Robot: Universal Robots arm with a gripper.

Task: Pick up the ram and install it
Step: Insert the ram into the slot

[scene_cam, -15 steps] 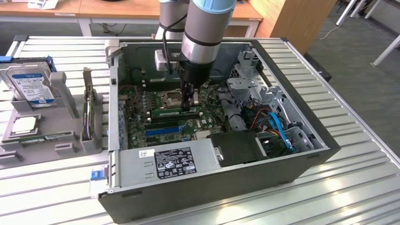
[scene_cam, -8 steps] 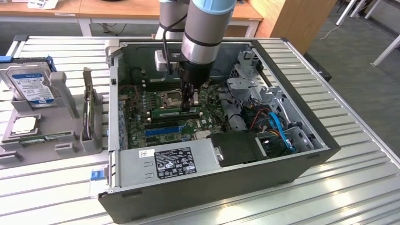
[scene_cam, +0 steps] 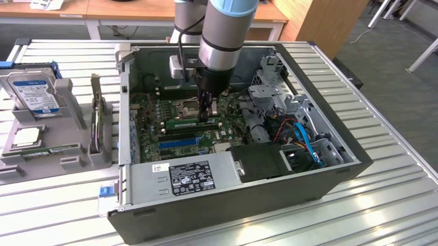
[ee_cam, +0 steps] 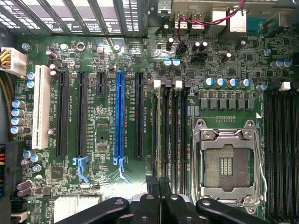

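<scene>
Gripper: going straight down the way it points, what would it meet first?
Most likely the ram, the green stick on edge directly under the gripper, beside the processor socket. Whether they already touch, I cannot tell.

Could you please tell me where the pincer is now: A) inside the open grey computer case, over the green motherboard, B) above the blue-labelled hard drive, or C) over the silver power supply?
A: the pincer reaches down inside the open grey computer case, right above the green motherboard.
</scene>
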